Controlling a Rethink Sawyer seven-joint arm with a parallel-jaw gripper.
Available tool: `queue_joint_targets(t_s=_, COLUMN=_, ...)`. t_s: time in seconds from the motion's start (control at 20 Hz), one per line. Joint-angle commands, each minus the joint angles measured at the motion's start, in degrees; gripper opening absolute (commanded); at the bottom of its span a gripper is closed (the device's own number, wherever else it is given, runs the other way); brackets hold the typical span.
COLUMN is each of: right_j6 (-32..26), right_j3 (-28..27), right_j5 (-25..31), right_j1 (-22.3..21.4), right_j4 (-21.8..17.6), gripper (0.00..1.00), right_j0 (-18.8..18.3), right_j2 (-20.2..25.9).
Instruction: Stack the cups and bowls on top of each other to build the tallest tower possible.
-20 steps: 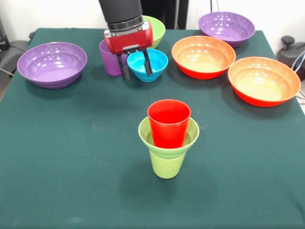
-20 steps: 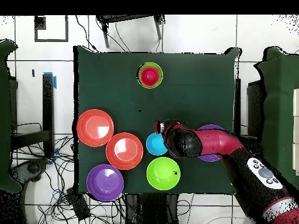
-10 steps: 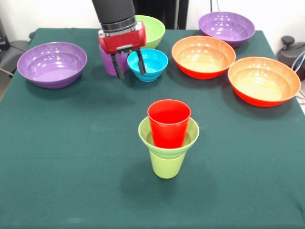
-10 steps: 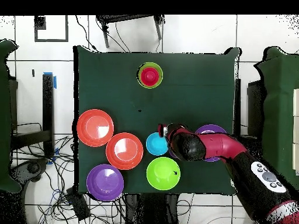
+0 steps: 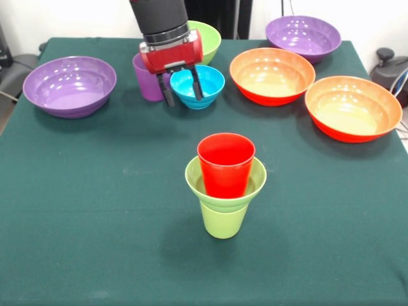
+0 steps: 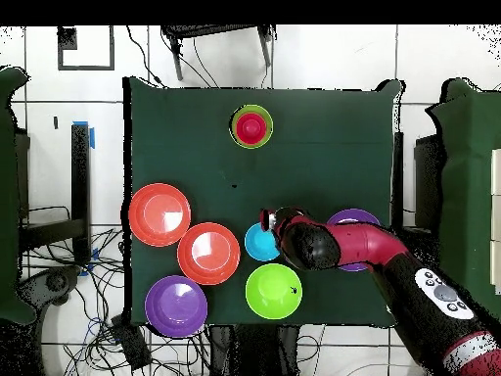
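Rightward since the earlier frame, the gripper (image 5: 182, 91) straddles the blue bowl (image 5: 199, 85) rim, jaws apart. Next: clamp, lift, carry to the tower (image 5: 225, 185).

I see the tower (image 5: 224, 185) mid-table: lime-green cup (image 5: 223, 220) upright, small lime-green bowl (image 5: 225, 187) on it, red cup (image 5: 225, 164) inside. Beyond the tower: small blue bowl (image 5: 199, 85), purple cup (image 5: 147, 78), medium lime-green bowl (image 5: 208, 39), two purple bowls (image 5: 69, 85), two orange bowls (image 5: 272, 74).
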Motion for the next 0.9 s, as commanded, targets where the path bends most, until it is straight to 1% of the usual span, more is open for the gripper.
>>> queue_joint_targets(t_s=0.05, right_j6=-4.05, right_j3=2.14, right_j5=3.44, right_j1=1.2, right_j4=-3.65, gripper=1.0, right_j0=3.19, right_j2=1.59)
queue_joint_targets(t_s=0.25, right_j6=-3.75, right_j3=2.7, right_j5=3.7, right_j1=0.56, right_j4=-3.48, gripper=1.0, right_j0=3.63, right_j2=1.46)
queue_joint_targets(t_s=0.45, right_j6=-5.84, right_j3=2.36, right_j5=5.22, right_j1=0.84, right_j4=-3.69, gripper=1.0, right_j0=2.73, right_j2=2.14)
queue_joint_targets(t_s=0.9, right_j6=-7.47, right_j3=2.82, right_j5=6.19, right_j1=0.93, right_j4=-4.11, gripper=1.0, right_j0=1.58, right_j2=2.55)
